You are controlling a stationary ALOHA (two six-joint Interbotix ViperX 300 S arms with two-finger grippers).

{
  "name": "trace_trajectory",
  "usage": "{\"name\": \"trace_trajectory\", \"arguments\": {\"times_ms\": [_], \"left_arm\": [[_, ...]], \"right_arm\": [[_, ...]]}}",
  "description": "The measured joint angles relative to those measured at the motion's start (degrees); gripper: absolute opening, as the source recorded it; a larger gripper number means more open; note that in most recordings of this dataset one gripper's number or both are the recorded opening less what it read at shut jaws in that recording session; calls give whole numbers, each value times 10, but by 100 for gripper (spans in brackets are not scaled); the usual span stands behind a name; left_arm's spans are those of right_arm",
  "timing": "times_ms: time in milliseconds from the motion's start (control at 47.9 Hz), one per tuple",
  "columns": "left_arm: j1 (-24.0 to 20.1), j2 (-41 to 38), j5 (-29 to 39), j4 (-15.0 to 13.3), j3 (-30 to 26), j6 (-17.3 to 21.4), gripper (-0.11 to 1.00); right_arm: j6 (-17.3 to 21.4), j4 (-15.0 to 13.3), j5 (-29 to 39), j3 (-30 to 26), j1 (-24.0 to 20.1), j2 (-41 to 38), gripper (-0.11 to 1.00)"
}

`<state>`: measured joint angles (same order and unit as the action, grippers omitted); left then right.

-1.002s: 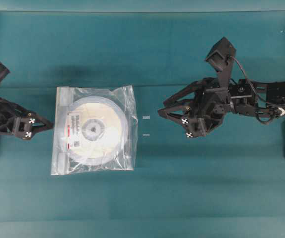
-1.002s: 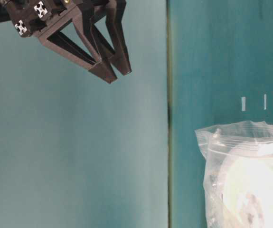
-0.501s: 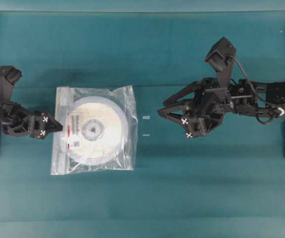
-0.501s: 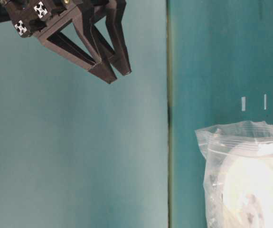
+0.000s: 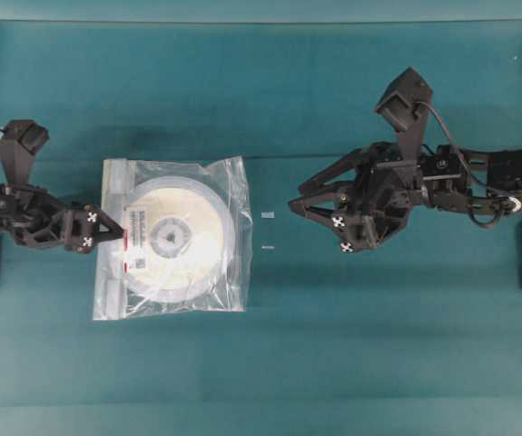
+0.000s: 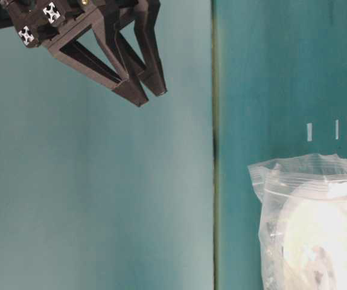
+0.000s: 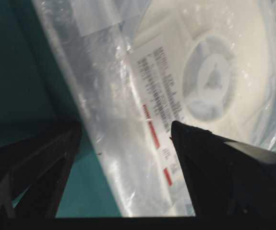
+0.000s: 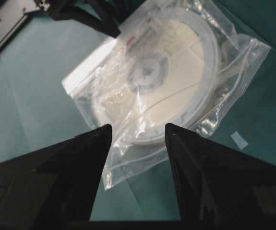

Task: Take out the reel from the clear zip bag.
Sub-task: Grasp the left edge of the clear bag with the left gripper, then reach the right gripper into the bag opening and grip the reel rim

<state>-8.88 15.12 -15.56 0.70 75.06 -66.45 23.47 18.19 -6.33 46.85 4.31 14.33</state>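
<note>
We note the left gripper [image 5: 115,231] spread wide and empty, its fingertips just over the left edge of the clear zip bag [image 5: 233,195]. In the left wrist view the jaws straddle that edge, one finger over bare table [image 5: 261,363], the other over the reel's label. The reel [image 5: 172,238] lies flat, fully inside the bag, left of table centre.

Risks as we judge them:
- Closing here could pinch the reel's rim with the film, so the bag would not open.
- The film is slick and crinkly; a shallow bite on the edge may slip, or drag the whole bag sideways, since nothing pins it.
- Whether the zip is sealed, we cannot tell.

Pose: the left arm reaches in low from the left edge, gripper slanted downward. The right gripper [image 5: 290,207] hangs open and empty, well apart from the bag's far edge, pointed toward it.
</note>
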Motion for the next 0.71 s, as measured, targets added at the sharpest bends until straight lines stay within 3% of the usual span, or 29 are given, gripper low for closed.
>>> {"name": "trace_trajectory", "arguments": {"times_ms": [271, 397, 480, 710], "left_arm": [[0, -18, -2, 0, -13, 0, 89], [1, -21, -2, 0, -14, 3, 81], [0, -26, -3, 0, -16, 9, 70], [1, -27, -3, 0, -23, 25, 17]], "right_arm": [[0, 0, 1, 1, 0, 0, 67], [-1, 0, 0, 0, 0, -1, 67], [0, -1, 4, 1, -1, -4, 67], [25, 4, 29, 4, -6, -33, 67]]}}
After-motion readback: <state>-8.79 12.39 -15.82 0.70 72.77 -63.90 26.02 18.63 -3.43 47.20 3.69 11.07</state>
